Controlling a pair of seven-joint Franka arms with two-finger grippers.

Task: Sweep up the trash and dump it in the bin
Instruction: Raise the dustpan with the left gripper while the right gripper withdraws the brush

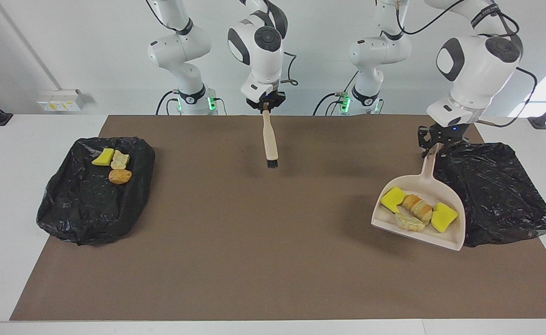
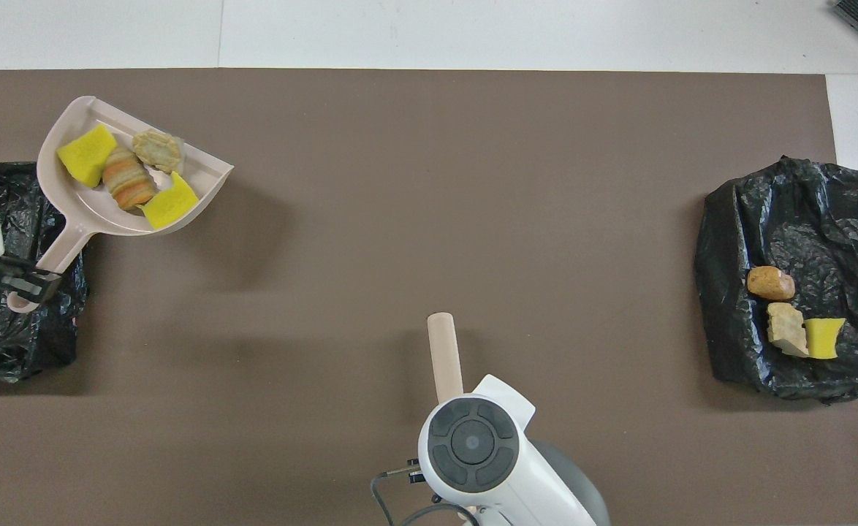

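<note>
You'll see the left gripper (image 1: pixel 436 145) clamped on the dustpan (image 1: pixel 422 211) handle at right of the facing view; its long axis runs down-frame, mouth lowest, carrying the trash (image 1: pixel 417 213) beside the black bin (image 1: pixel 496 195). The right gripper (image 1: pixel 265 106) grips the brush (image 1: pixel 269 142), bristles downward.

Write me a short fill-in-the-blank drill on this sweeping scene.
1. The left end effector holds the ____ by its handle.
2. The right end effector holds the ____.
3. The dustpan carries ____ trash pieces.
4. The bin at the right arm's end holds ____ pieces.

Missing words: dustpan; brush; four; three
</note>
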